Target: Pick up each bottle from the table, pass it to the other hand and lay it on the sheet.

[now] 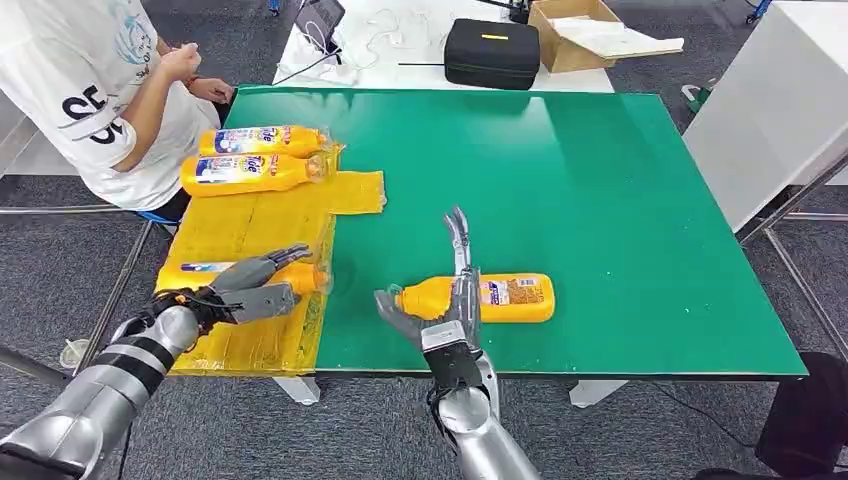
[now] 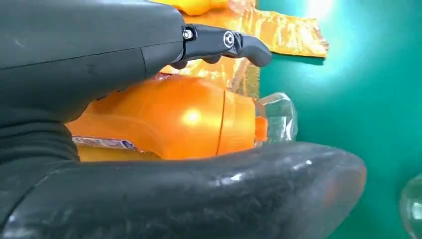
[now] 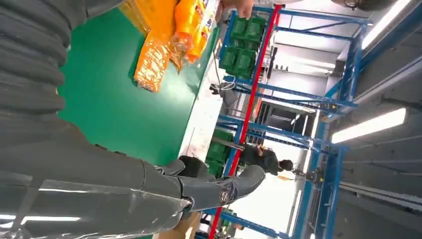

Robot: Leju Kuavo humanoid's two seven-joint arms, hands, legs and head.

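Left hand (image 1: 245,288) gripped bottle (image 1: 290,276) low over yellow sheet (image 1: 250,222) near table's (image 1: 600,200) front left corner, likely for laying down. Right hand (image 1: 440,310), fingers spread, holding nothing, hovered high over last bottle (image 1: 500,297) near front edge. Two bottles (image 1: 255,157) lay at sheet's far end; green surface rightward open

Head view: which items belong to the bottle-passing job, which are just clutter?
Job:
- yellow crinkly plastic sheet
- two orange plastic bottles lying on it
- orange bottle under left robot hand
- orange bottle on green table at right robot hand

Clutter:
- black zipped case
- open cardboard box
- white cables
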